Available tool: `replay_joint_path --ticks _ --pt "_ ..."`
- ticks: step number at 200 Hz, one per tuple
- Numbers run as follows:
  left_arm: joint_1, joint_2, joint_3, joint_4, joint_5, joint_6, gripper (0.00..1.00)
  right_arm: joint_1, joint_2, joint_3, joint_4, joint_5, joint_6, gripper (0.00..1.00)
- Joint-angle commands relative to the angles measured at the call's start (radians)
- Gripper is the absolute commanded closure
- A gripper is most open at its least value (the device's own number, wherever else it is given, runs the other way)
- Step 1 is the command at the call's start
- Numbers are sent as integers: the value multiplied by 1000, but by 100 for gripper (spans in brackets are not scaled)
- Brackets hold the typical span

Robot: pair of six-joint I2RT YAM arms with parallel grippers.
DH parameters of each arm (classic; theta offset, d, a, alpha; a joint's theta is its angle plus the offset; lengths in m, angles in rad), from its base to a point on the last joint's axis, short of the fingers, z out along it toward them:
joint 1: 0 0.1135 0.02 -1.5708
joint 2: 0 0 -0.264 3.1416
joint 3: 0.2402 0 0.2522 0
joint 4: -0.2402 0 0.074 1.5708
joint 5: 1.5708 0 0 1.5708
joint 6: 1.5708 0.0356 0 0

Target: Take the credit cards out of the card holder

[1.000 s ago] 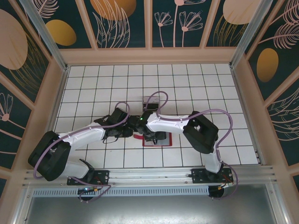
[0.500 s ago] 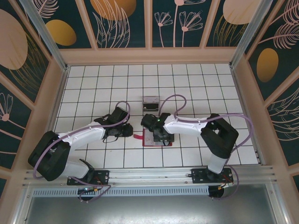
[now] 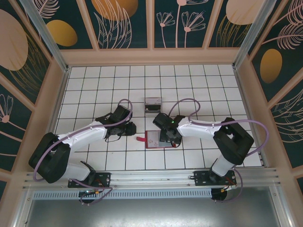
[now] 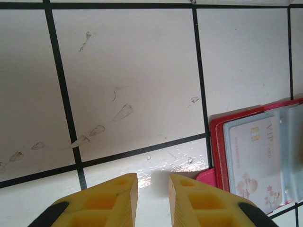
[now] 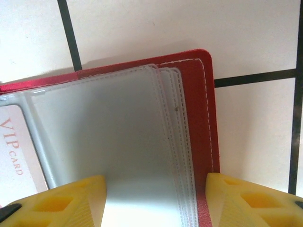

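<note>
1. Floral-panelled walls (image 3: 123, 23) box in a white tiled tabletop (image 3: 94, 85) with black grid lines. A metal rail (image 3: 151, 176) along the 6 o'clock edge carries both arm bases.
2. Left arm (image 3: 80, 139): base at 7 o'clock, reaching in toward the middle. Right arm (image 3: 208, 128): base at 5 o'clock, elbow folded out toward 3 o'clock, forearm pointing back to the middle.
3. Card holder (image 3: 152, 141): red, lying open and flat on the tabletop, a little toward 6 o'clock from centre. Its clear sleeve pages (image 5: 118, 142) face up.
4. Small clear box (image 3: 153, 105): at 12 o'clock of the card holder, apart from it.
5. Right claw (image 5: 155, 182): over the 3 o'clock half of the card holder. Its yellow fingers are spread wide, one above the sleeve pages and the other above the stitched red edge. Nothing is pinched. Cannot tell whether the tips touch the sleeves.
6. Left claw (image 4: 152, 182): near the card holder at its 9 o'clock side, over bare tile. Its fingers are close together with a slim gap, and nothing is between them.
7. Credit card (image 4: 251, 156): pale pink, printed "VIP CARD", with a chip and a flower print. It sits inside a sleeve in the holder's 9 o'clock half.
8. Closing tab (image 4: 207, 177): red, sticking out from the holder's 9 o'clock edge toward the left claw.
</note>
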Motion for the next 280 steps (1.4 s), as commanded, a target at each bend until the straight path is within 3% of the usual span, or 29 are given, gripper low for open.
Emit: replay_joint_path --ticks 1,48,96,150,236,280 --pt "1 10 25 -27 19 -7 74 -15 -33 -40 39 -18 -29 42" --pt "-7 13 37 -28 33 -25 75 -22 -22 -90 136 -78 -36 49" --pt "-77 30 76 -47 3 -67 75 24 34 -51 181 -99 -25 54" --pt "-153 101 64 -36 -36 -137 76 50 58 11 90 -64 24 53" --pt "-161 164 33 11 -21 -140 76 52 -38 102 -1 -14 13 49" --pt "-162 176 19 12 -31 -135 76 49 -38 134 54 -70 -15 51"
